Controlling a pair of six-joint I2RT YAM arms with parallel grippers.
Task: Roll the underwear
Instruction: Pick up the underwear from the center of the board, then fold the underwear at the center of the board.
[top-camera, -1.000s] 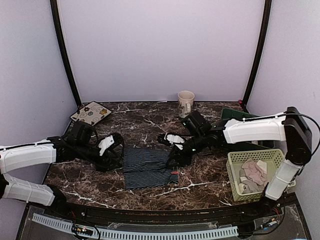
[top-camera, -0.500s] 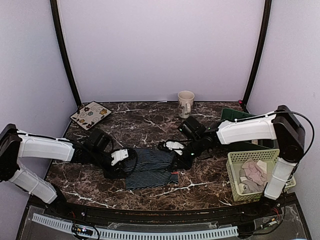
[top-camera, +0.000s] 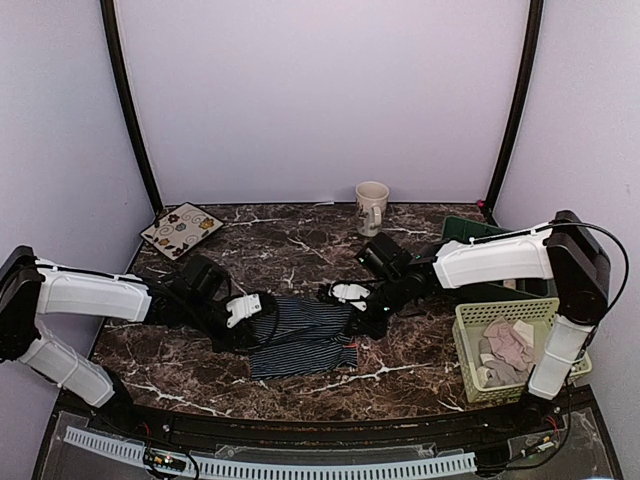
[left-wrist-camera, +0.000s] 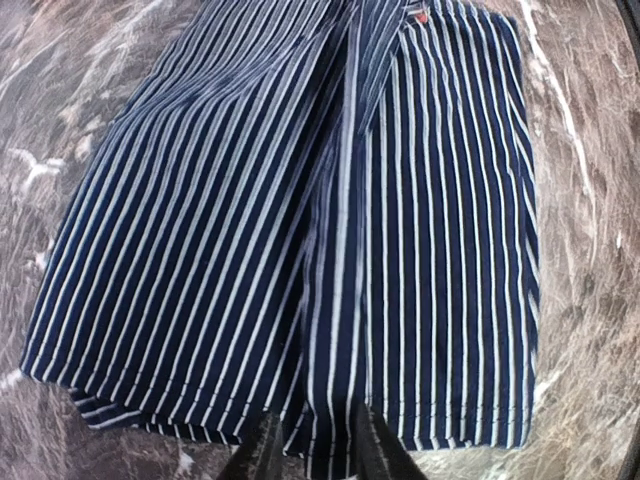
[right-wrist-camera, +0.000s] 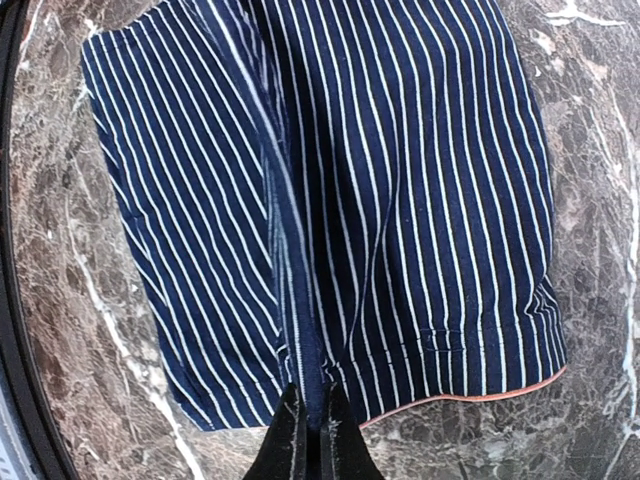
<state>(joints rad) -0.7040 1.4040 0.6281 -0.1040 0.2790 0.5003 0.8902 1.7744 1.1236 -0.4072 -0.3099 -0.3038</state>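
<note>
Navy striped underwear (left-wrist-camera: 300, 230) lies flat on a dark marble table (top-camera: 300, 240), spread between my two hands. My right gripper (right-wrist-camera: 310, 410) is pinched tight on a raised ridge of cloth at the hem nearest it. My left gripper (left-wrist-camera: 318, 428) stands narrow, its fingers either side of a fold at the opposite hem; I cannot tell whether it bites yet. To roll well, I judge both pinches should take equal cloth, lift low and travel together, so the roll comes out even and tight.

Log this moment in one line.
navy white-striped cloth underwear spread on marble table | left gripper astride its hem, grip unclear | right gripper shut on a fold
</note>
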